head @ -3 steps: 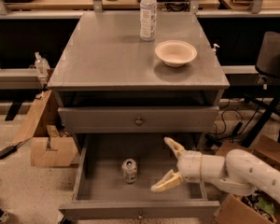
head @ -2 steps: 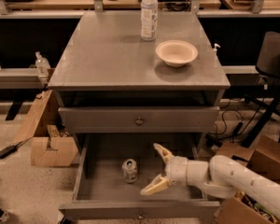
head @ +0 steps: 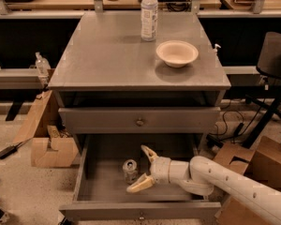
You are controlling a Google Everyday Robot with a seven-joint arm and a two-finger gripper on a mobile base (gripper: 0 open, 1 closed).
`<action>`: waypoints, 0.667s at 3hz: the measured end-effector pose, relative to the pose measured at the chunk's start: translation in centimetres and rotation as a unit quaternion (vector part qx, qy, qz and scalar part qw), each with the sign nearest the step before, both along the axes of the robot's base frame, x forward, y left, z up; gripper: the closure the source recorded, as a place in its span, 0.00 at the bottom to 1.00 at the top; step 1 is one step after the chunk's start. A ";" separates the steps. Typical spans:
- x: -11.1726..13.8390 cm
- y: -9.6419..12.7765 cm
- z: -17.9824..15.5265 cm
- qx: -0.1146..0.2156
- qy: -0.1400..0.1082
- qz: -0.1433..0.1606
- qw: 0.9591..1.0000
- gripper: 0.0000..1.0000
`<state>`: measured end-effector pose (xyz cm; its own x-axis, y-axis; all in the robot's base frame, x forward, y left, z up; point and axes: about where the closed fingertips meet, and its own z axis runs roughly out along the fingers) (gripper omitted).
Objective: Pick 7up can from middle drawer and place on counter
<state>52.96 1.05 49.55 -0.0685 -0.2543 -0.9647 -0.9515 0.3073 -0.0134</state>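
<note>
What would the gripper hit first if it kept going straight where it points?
Probably the small silvery soda can: the gripper, jaws open, sits low in the wide grey wooden drawer, pointing at it. Depth is unclear, so it could slip past.

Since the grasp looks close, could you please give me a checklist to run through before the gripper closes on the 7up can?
1. Middle drawer pulled open: ok.
2. 7up can upright on the drawer floor, nothing on top of it: ok.
3. Gripper open, inside the drawer beside the can: ok.
4. Can fully between the fingers: not ok; it sits at their tips.
5. Bare spot on the counter: ok; the bottle and bowl stand toward the back, and the near part is bare.
6. Lift clearance past the closed drawer above: cannot tell.
</note>
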 end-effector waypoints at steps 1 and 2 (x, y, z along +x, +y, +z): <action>1.4 1.0 -1.5 -0.010 -0.002 -0.003 1.000 0.00; 2.6 0.8 -2.8 -0.024 -0.004 -0.010 1.000 0.00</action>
